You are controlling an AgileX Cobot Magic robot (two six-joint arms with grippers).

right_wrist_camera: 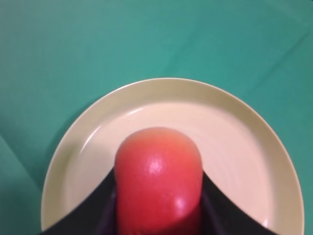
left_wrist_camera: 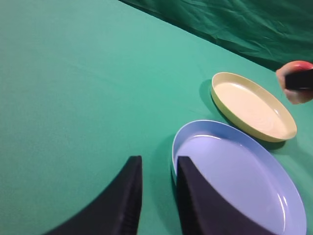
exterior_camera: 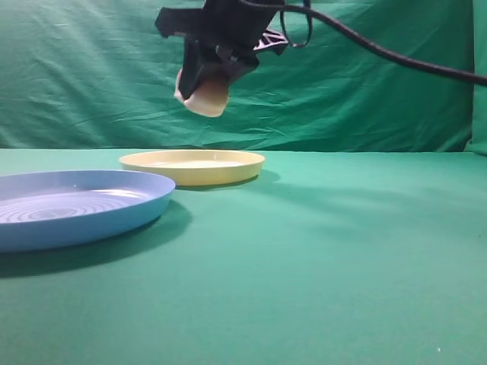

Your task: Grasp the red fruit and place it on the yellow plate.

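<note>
Held high between the jaws of the right gripper (exterior_camera: 207,85): red fruit (right_wrist_camera: 159,178), red dome toward the wrist camera, pale base hanging below the black fingers in the exterior high view. Directly beneath, yellow plate (right_wrist_camera: 234,142), filling that view from 9 to 3 o'clock — carried there, by the look of it, to line up a straight drop onto the dish. Fruit well clear of the plate surface, not yet set down; jaws against both flanks, so apparently gripped, though whether the hold is slackening cannot be told. Nearer the exterior camera at 8 o'clock, light-blue plate (exterior_camera: 72,209), just beside the yellow one on the green worktop (exterior_camera: 327,266) and no part of the job. Parked low over the blue rim, left gripper (left_wrist_camera: 159,171), fingers a narrow gap apart, holding nothing, kept aside to leave the drop zone free. Next call, judging from this: lower, then release.
</note>
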